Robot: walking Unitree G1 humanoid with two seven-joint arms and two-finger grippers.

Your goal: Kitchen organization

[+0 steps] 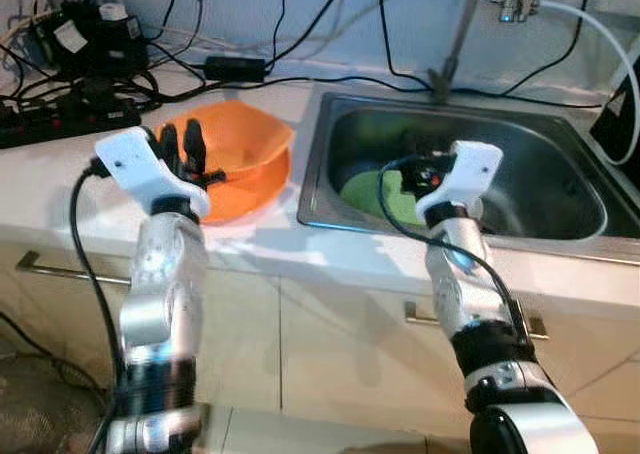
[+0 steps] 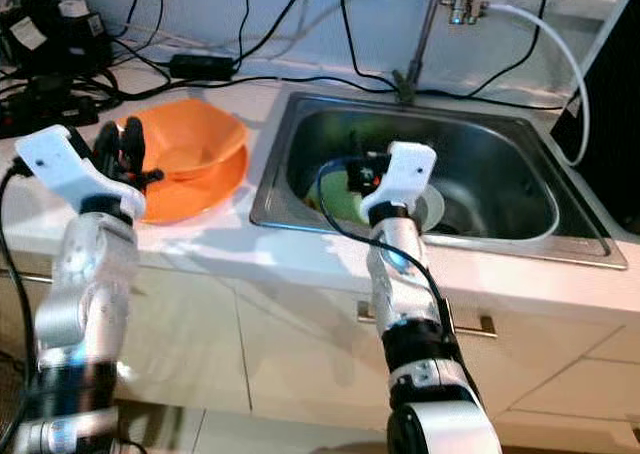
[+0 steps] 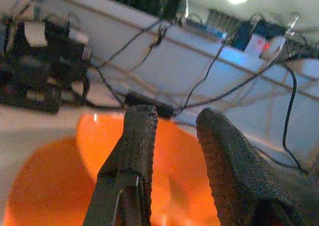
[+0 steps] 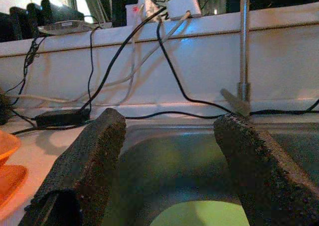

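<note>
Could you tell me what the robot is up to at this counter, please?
The robot stands at a kitchen counter with both arms raised. Its left gripper hovers open over the orange bowls stacked beside the sink, holding nothing. Its right gripper is open above the sink, where a green plate lies in the basin. Cables and a power strip lie along the back of the counter. Nothing has been grasped yet.

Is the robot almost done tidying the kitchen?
Not really. Orange bowls already sit stacked on the counter. The left gripper hovers open over them, holding nothing. The right gripper is open above the green plate, which lies in the sink.
</note>
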